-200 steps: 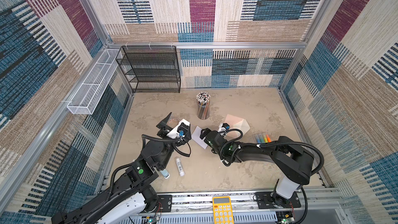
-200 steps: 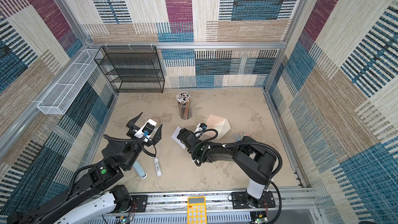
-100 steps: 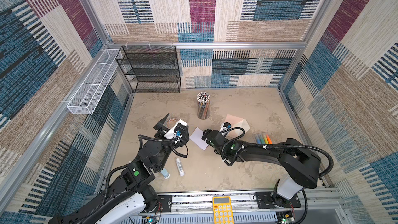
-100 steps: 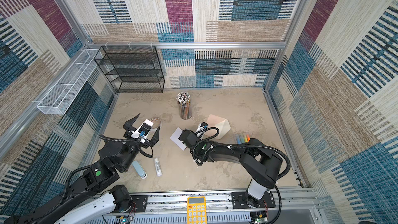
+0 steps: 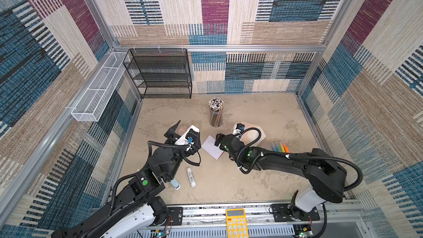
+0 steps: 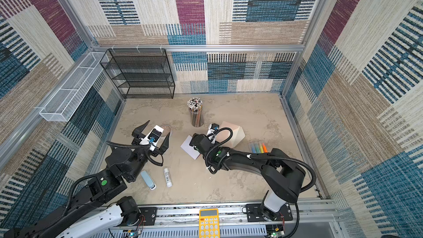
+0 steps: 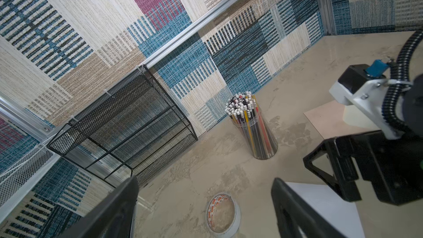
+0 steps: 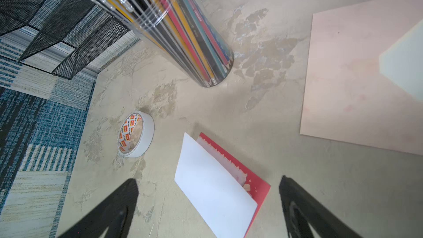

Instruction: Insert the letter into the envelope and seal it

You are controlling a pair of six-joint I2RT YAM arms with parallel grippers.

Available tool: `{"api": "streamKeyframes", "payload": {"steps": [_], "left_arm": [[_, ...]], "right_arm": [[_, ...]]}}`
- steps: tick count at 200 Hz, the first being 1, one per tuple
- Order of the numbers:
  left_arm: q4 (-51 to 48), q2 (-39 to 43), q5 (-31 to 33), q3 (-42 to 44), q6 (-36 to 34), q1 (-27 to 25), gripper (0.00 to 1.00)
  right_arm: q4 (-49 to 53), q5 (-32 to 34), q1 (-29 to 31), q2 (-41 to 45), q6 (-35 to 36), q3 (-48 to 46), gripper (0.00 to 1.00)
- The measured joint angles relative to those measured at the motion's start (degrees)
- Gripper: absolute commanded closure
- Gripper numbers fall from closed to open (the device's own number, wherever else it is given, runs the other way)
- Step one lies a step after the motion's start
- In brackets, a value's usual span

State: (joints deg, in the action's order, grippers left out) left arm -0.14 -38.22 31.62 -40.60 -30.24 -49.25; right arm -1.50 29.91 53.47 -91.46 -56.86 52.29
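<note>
Letter, folded red-and-white card, by splayed right end effector; left end effector splayed.

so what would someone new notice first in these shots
The loud patchwork walls in blue, plum and beige wrap the whole cell. Mid-table lies the letter, a white leaf over red, with the left gripper and right gripper open on either side of it. Behind it stands a clear cup of pencils, and the envelope lies flat to the letter's right, partly behind the right arm's cable.
</note>
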Motion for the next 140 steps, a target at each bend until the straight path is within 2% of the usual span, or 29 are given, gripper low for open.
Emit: {"api": "streamKeyframes", "payload": {"steps": [68, 105, 140], "left_arm": [[4.15, -4.44, 0.74, 0.11, 0.76, 0.02, 0.13], [2.27, -7.72, 2.80, -3.08, 6.54, 1.20, 0.15], [-2.19, -10.38, 0.50, -5.84, 12.98, 2.91, 0.15]], "right_arm": [[-0.72, -7.08, -5.92, 2.69, 3.69, -2.69, 0.00], [-0.22, -9.22, -8.68, 5.60, 4.44, -3.96, 0.00], [2.21, -9.84, -14.03, 13.27, 2.89, -9.73, 0.00]]}}
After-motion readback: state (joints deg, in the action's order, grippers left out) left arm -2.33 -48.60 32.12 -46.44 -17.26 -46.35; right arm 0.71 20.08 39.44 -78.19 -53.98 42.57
